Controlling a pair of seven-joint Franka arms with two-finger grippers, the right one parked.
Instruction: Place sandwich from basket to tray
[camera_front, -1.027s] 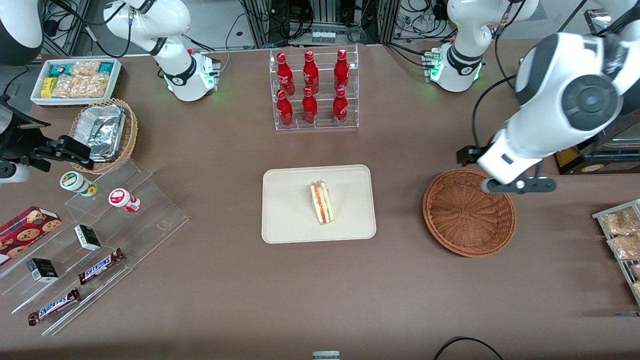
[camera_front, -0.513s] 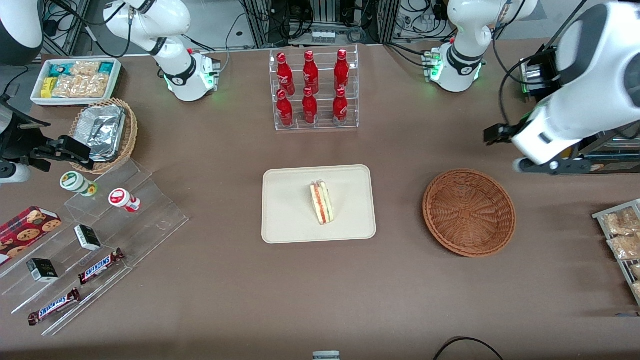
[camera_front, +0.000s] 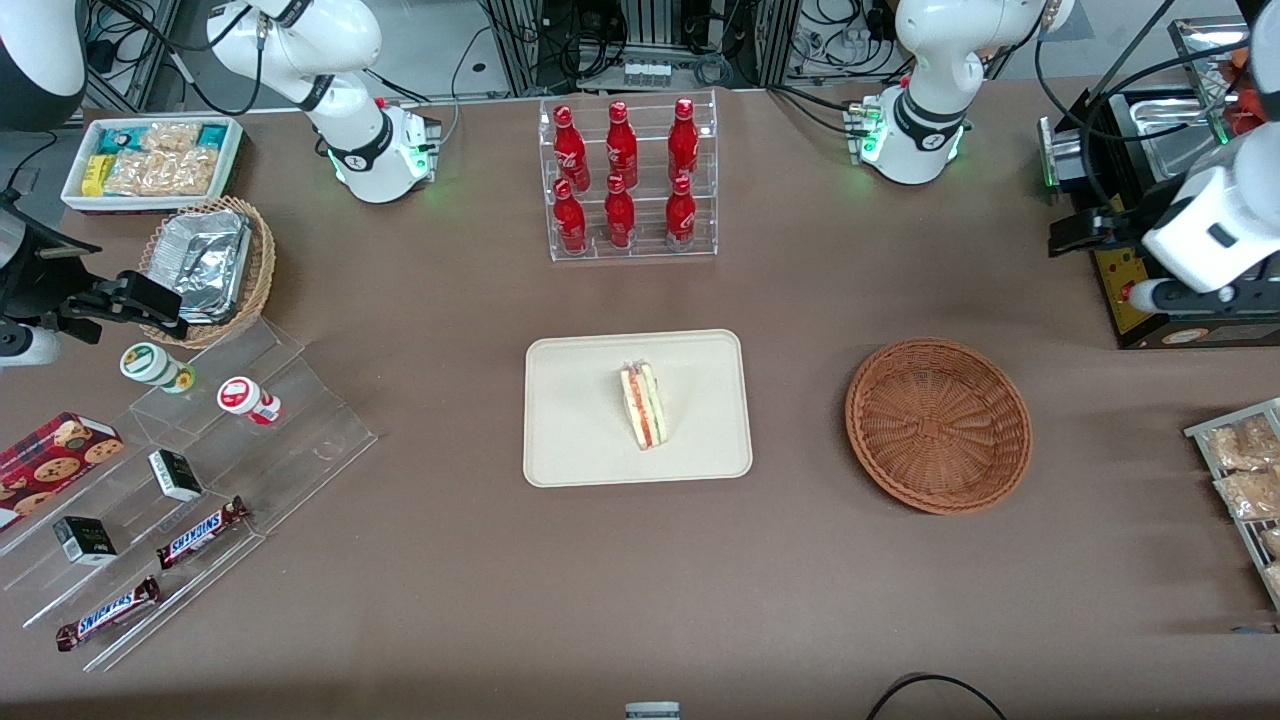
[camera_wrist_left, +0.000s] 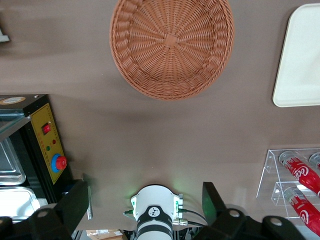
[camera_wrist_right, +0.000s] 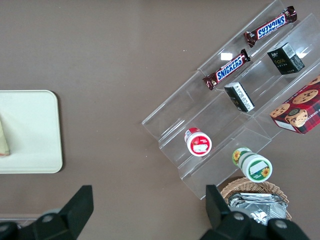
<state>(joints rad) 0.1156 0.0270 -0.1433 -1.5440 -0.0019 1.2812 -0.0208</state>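
Sandwich lies on its side on the tray, roughly mid-tray, filling edge up. Brown basket sits apart from the tray, toward the working arm's end of the table. Gripper hangs high over the black control box, farther from the front camera than the basket and clear of it. Wrist view shows its fingers spread wide, gripping nothing; front view doesn't resolve that. Right wrist view cuts the sandwich to a sliver at the frame edge.
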